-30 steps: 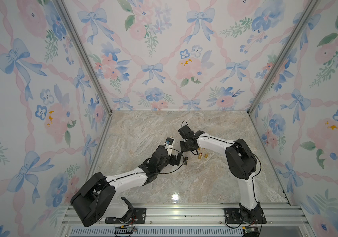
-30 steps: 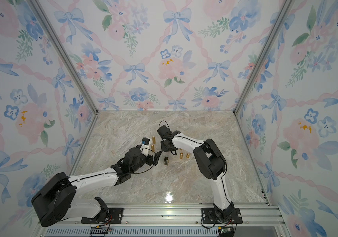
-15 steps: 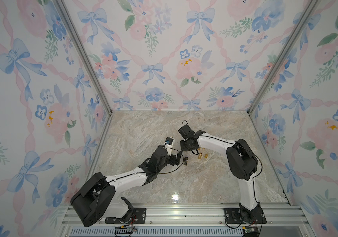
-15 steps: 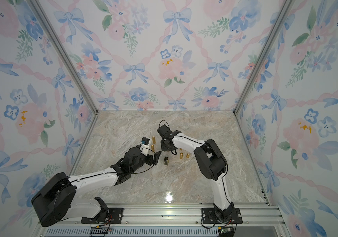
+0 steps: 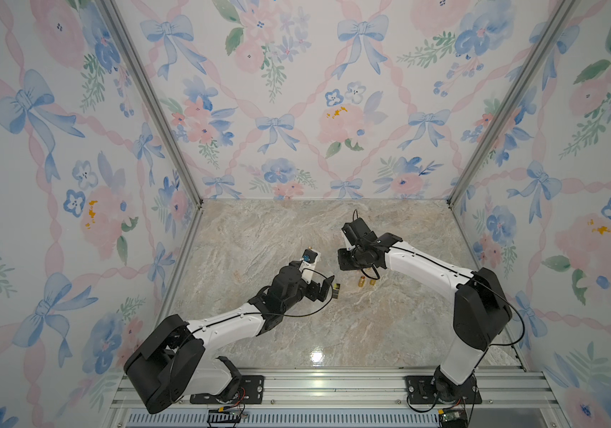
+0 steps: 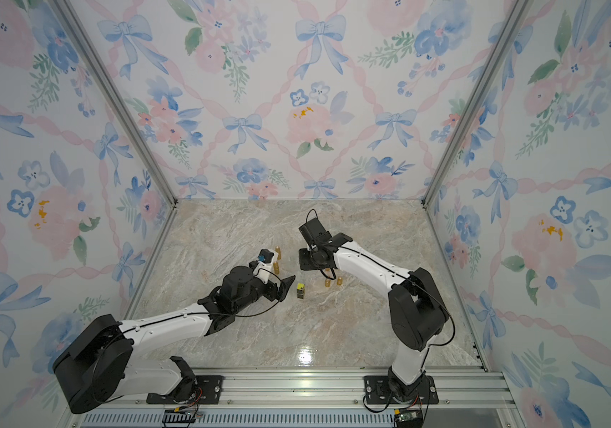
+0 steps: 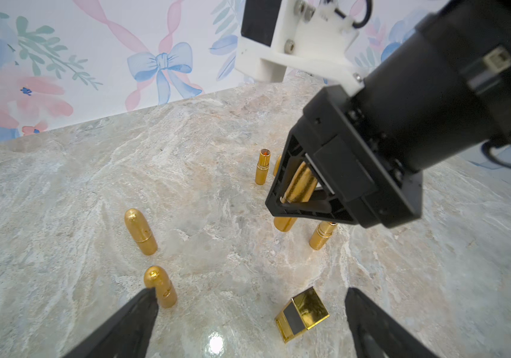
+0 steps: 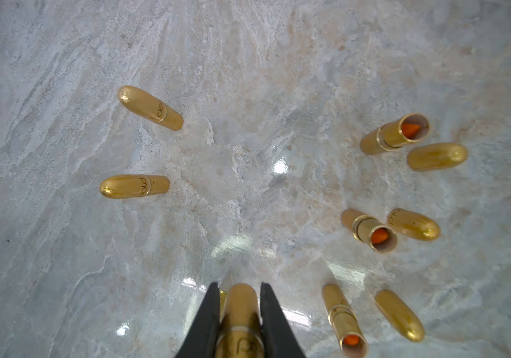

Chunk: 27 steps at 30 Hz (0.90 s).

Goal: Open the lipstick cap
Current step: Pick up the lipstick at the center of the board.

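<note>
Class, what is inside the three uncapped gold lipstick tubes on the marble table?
Each uncapped gold lipstick tube holds an orange lipstick tip, sunk below its rim; the tube walls hide the rest of each stick.

The right fingers point(image 8: 209, 316) tightened on the lipstick point(image 8: 242, 305).

A small gold box point(image 7: 302, 310) with one dark face is lying on the marble tabletop point(image 5: 370, 333), about at its middle. Walls with floral wallpaper point(image 5: 296, 92), pink ribbons and blue bows, are standing around three sides of the tabletop. Two metal posts point(image 5: 152, 100) are rising from its far corners. A ribbed aluminium rail point(image 5: 333, 385) is running along its near edge, and a bright spot of light point(image 5: 317, 356) is shining on the tabletop close to that edge.
</note>
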Tool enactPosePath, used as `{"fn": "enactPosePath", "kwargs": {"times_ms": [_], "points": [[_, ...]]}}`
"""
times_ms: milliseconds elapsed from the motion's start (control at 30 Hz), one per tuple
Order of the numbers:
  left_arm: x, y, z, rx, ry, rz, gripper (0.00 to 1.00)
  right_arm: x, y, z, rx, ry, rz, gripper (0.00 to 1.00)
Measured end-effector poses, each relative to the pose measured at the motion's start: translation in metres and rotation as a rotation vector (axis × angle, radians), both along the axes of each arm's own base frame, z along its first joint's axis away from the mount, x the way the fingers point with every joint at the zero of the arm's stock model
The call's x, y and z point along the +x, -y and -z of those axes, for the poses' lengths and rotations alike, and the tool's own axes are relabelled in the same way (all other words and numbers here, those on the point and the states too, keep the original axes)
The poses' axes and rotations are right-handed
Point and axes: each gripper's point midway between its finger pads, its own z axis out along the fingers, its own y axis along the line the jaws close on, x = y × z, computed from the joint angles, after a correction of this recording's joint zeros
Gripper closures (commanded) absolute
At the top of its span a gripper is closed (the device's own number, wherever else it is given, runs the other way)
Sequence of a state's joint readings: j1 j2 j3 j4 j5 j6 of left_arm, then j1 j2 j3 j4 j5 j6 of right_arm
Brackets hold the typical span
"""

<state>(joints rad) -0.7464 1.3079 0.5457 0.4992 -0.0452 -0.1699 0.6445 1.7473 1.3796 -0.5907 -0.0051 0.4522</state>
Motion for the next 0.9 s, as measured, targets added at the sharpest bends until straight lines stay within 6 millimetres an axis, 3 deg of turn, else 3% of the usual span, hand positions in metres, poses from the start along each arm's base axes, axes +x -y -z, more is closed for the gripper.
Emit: {"fn": "enactPosePath", "kwargs": {"times_ms": [267, 500, 900], "points": [[-0.023, 0.023, 0.000, 0.016, 0.015, 0.156, 0.17, -0.030, 0.004, -0.032, 0.104, -0.052, -0.064, 0.77], [-0.038, 0.041, 0.003, 0.012, 0.022, 0.264, 0.36, -0.055, -0.002, -0.053, 0.201, -0.085, -0.125, 0.76], [-0.046, 0.061, 0.007, 0.003, 0.033, 0.357, 0.59, -0.079, -0.005, -0.043, 0.298, -0.204, -0.144, 0.76]]}}
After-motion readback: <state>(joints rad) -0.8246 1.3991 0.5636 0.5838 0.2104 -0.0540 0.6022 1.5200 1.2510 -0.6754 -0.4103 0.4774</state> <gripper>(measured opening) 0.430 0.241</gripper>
